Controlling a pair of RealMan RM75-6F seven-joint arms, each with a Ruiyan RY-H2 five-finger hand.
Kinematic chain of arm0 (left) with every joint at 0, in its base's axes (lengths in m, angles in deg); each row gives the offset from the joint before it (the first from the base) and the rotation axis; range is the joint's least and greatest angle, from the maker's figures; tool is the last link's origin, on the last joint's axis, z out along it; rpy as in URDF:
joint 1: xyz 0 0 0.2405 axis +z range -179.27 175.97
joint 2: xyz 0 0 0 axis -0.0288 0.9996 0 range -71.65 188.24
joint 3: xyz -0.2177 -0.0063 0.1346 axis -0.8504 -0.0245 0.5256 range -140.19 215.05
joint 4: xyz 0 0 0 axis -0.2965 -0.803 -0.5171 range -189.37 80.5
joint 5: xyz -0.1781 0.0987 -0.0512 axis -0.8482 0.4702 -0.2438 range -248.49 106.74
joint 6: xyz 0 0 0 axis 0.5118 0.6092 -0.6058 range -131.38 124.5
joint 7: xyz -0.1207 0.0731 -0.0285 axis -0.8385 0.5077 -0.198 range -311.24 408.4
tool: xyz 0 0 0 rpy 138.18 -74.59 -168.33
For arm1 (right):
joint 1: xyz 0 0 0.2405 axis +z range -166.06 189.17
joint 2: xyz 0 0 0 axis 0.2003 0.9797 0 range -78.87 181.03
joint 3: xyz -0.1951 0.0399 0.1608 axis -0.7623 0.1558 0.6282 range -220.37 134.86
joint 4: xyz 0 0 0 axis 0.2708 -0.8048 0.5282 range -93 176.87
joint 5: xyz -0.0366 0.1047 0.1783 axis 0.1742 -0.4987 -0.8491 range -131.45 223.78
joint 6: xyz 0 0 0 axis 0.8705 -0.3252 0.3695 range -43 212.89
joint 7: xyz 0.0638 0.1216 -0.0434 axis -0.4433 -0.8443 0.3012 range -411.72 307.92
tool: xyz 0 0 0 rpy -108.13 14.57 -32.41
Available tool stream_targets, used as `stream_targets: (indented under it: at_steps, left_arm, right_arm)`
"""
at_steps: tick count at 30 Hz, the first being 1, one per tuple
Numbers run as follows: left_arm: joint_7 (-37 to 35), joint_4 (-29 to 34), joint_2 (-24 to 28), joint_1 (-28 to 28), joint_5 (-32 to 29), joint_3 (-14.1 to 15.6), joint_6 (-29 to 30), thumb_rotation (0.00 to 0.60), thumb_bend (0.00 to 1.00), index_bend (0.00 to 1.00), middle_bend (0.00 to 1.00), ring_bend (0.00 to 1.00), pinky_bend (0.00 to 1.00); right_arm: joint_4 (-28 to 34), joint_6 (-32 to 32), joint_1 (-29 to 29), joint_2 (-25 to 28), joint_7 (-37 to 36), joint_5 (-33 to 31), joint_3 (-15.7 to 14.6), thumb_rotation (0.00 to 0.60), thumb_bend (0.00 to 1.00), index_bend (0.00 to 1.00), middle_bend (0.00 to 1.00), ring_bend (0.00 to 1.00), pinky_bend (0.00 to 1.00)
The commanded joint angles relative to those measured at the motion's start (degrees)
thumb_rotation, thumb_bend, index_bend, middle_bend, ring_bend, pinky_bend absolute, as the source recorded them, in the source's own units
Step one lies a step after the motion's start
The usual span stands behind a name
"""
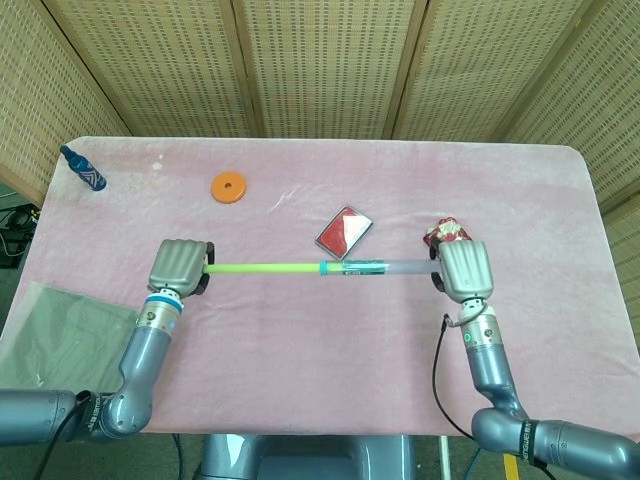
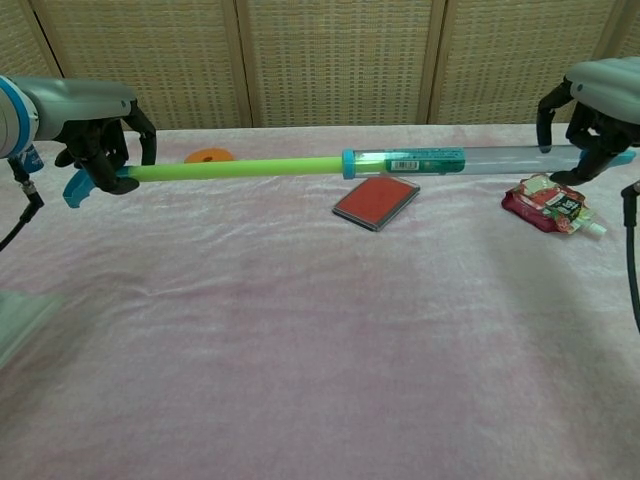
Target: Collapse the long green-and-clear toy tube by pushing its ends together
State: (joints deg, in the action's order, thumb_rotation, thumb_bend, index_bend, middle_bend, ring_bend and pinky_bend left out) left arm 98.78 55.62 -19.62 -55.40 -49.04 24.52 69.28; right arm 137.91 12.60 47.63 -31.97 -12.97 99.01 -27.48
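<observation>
Head view: the toy tube [image 1: 330,267] spans level above the pink table [image 1: 300,340], between the left hand [image 1: 179,266] and right hand [image 1: 465,270]. A red case [image 1: 344,231] lies just behind it.

Chest view: left hand [image 2: 100,140] fingers clamp the green end; right hand [image 2: 590,110] fingers clamp the clear end, above a red pouch [image 2: 552,203].
</observation>
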Motion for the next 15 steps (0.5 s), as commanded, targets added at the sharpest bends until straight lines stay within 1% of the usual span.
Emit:
stream_targets:
  at_steps: [1, 5, 15]
  left_arm:
    - [0.48, 0.07, -0.67, -0.59, -0.51, -0.19, 0.46, 0.600, 0.58, 0.67, 0.83, 0.75, 0.73]
    - [0.73, 0.03, -1.62, -1.26, -1.20, -0.59, 0.71, 0.600, 0.58, 0.67, 0.83, 0.75, 0.73]
    - [2.69, -1.15, -5.82, -3.69, -3.78, -1.28, 2.46, 0.600, 0.58, 0.67, 0.83, 0.75, 0.73]
  right_arm:
    - [0.53, -0.21, 0.55, -0.80, 0.66, 0.04, -0.13, 0.600, 0.51, 0.77, 1.00, 1.00, 0.81]
    - [1.38, -0.54, 1.07, -1.52, 1.47, 0.48, -0.31, 0.600, 0.51, 0.78, 1.00, 1.00, 0.81]
    - [3.73, -1.79, 2.04, -4.74, 4.19, 1.32, -1.97, 0.600, 0.51, 0.78, 1.00, 1.00, 0.81]
